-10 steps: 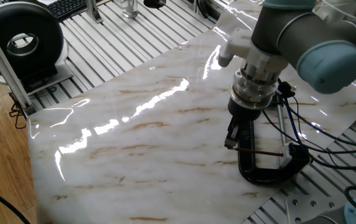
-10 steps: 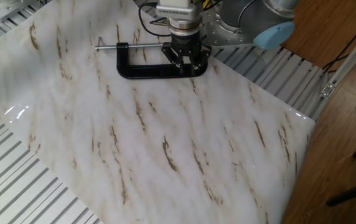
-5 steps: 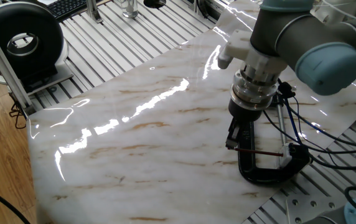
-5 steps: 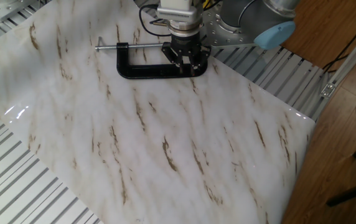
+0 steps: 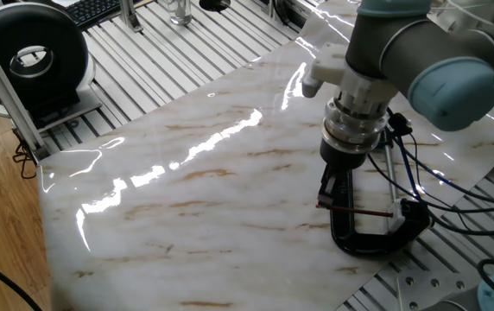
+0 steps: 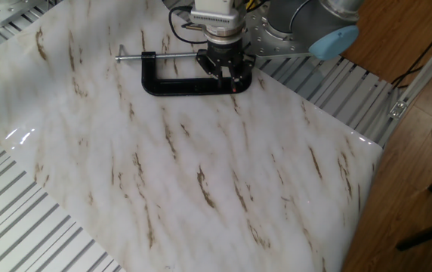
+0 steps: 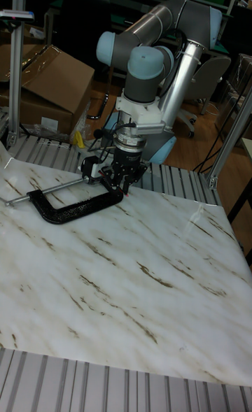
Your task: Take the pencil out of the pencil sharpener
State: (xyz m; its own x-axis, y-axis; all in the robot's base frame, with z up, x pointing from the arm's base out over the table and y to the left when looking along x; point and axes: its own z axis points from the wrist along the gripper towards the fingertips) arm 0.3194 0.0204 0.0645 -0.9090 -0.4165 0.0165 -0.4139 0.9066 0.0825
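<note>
**Gripper low over the clamp, at the pencil's free end**

One fixed view gives the clearest look at the pencil [image 5: 361, 209]: a thin dark-red stick lying level across the mouth of the black C-clamp [image 5: 370, 231]. Its right end meets the pencil sharpener [image 5: 407, 208], a small white block at the clamp's far jaw. Its left end sits between the fingertips of the gripper [image 5: 326, 200], which points straight down from the arm. The fingers look partly open around that end, and they are too dark and narrow here to be sure of contact.

The other fixed view looks from the opposite side. The gripper [image 6: 229, 78] hangs over the right end of the clamp [image 6: 189, 83], whose silver screw rod [image 6: 129, 57] sticks out to the left. Pencil and sharpener are hidden behind the gripper and clamp. The marble-patterned tabletop [image 6: 201, 181] fills most of this picture.

The tall fixed view shows the whole arm bent down over the table. The gripper [image 7: 124, 178] is just above the clamp [image 7: 73, 206]. A white block, likely the sharpener [image 7: 89, 168], shows by the clamp's upper jaw. The pencil can only faintly be made out.
</note>
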